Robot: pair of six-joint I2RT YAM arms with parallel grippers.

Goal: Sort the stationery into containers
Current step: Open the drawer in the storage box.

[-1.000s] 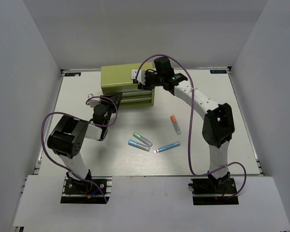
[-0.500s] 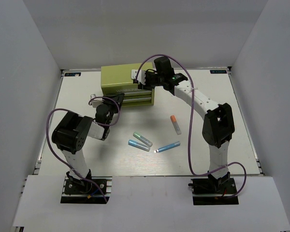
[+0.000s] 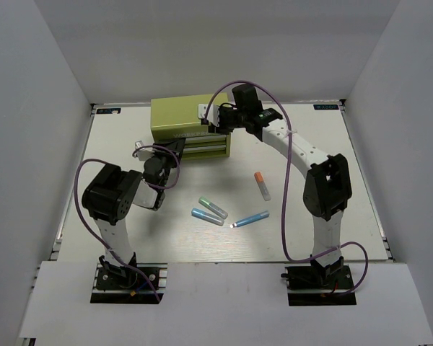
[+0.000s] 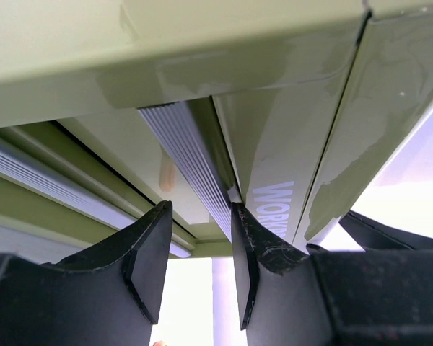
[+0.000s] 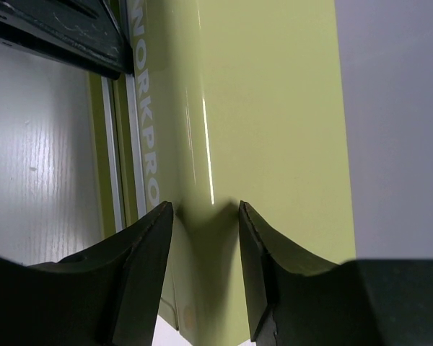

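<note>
The olive-green chest (image 3: pixel 180 119) stands at the back of the table, its drawers (image 3: pixel 206 148) facing front. My left gripper (image 3: pixel 173 153) is at the drawers' left end. In the left wrist view it (image 4: pixel 198 216) is open, its tips just under a ribbed drawer handle (image 4: pixel 184 151). My right gripper (image 3: pixel 213 118) rests open on the chest's top right front edge (image 5: pixel 260 108). On the table lie the orange-capped marker (image 3: pixel 261 184), the green-capped one (image 3: pixel 213 207), the light blue one (image 3: pixel 207 216) and the slim blue pen (image 3: pixel 250 218).
White walls close in the table on three sides. The chest's front carries pale lettering (image 4: pixel 274 205). Purple cables loop from both arms, one high over the chest (image 3: pixel 227 85). The left arm's dark gripper (image 5: pixel 58 36) shows in the right wrist view.
My left arm's elbow has swung right toward the chest while its gripper stays at the drawer fronts. The right arm and the markers have not moved.
</note>
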